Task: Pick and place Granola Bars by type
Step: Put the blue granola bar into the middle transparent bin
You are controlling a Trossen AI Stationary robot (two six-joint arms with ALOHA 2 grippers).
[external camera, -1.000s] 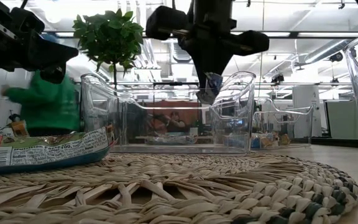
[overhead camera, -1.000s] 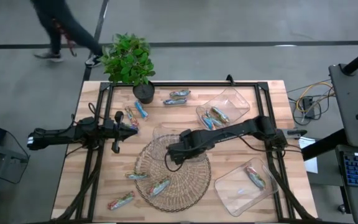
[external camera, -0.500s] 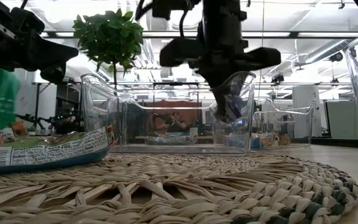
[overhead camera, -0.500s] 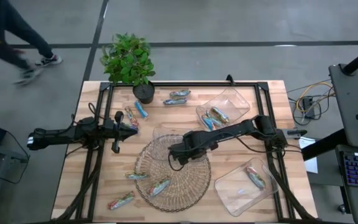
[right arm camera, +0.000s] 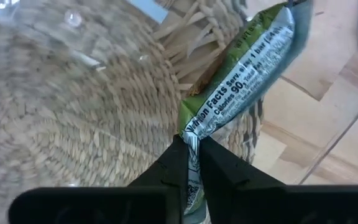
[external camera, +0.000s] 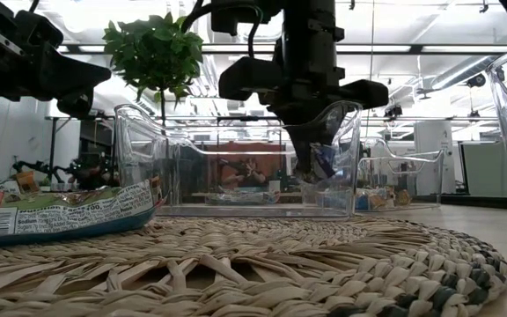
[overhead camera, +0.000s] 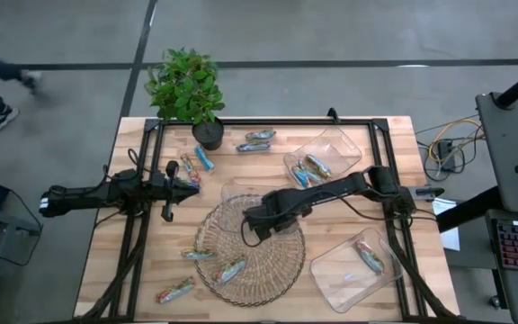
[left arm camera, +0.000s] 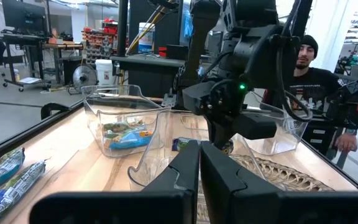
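Observation:
My right gripper [overhead camera: 252, 222] points down over the middle clear tray [overhead camera: 237, 191] at the far edge of the round wicker mat [overhead camera: 268, 270], shut on a green-silver granola bar [right arm camera: 244, 84]. In the low view the bar [external camera: 323, 162] hangs at the height of the tray's walls. Other bars lie on the table [overhead camera: 256, 140], on the mat [overhead camera: 230, 268] and in two other trays [overhead camera: 309, 168] [overhead camera: 370, 256]. My left gripper [left arm camera: 199, 163] waits shut at the table's left, pointing level. My right gripper pinches the bar around its middle between its two fingers, from above. The bar hangs across the fingers, tilted, its ends clear of the mat and the wood beneath.
A potted plant [overhead camera: 187, 88] stands at the table's far left. A black metal frame [overhead camera: 277, 121] runs around the work area. One bar lies near the front left edge [overhead camera: 175, 290]. A person [left arm camera: 303, 59] stands beyond the table.
My right gripper has come down with the green-silver bar, from above the middle tray's rim to the height of its walls, and has turned a little. The bar stays pinched and hanging. A person has walked off past the table's far left.

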